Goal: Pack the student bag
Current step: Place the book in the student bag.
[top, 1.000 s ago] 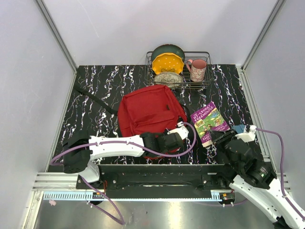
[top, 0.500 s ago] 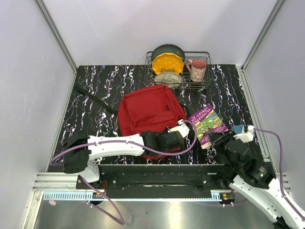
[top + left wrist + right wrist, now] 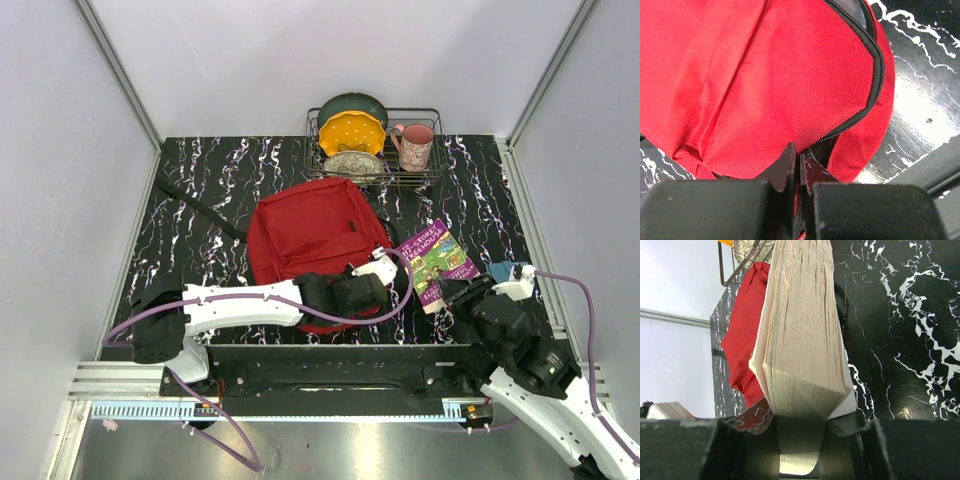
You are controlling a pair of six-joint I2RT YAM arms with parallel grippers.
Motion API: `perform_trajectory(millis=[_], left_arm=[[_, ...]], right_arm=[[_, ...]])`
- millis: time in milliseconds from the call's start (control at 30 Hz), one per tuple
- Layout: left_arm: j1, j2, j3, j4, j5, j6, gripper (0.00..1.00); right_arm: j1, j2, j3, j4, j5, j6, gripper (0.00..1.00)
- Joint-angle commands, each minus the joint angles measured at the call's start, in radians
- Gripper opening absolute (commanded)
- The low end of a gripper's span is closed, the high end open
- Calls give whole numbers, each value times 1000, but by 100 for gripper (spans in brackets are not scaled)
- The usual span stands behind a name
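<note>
The red student bag (image 3: 312, 235) lies flat in the middle of the table. My left gripper (image 3: 372, 285) is at its near right corner, shut on the bag's zipper edge (image 3: 840, 131); the two fingers (image 3: 785, 167) pinch the red fabric and black zipper. My right gripper (image 3: 452, 293) is shut on a purple-covered paperback book (image 3: 434, 258) and holds it tilted, just right of the bag. In the right wrist view the book's page edges (image 3: 802, 335) fill the middle, with the bag (image 3: 742, 335) to the left.
A wire dish rack (image 3: 375, 150) at the back holds plates and a pink mug (image 3: 414, 145). A black bag strap (image 3: 200, 210) trails to the left on the black marbled table (image 3: 480, 190). Grey walls close in both sides.
My right gripper has shifted the book slightly toward the bag, mostly in the first half second. The left gripper stays at the bag's corner.
</note>
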Motion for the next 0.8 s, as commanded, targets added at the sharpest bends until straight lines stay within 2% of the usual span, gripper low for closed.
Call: perform_trajectory(millis=[0,167,300,433,767], left_arm=[[9,-27,66,7,-111,-31,0],[52,-100,81,5,-131,-42,0],[131,-168,112,-3,-112,-65,0],[185,-244,153,-4,-82,-70,0],[210,-283,169,37,-26,-111,0]], right_arm=[[0,-23,38,42,10,22,9],[0,-43,63,1,-2,19,9],[0,-66,76,-21,-37,20,9],[0,-80,61,-11,-137,30,7],[0,-113,-57,243,-436,105,2]])
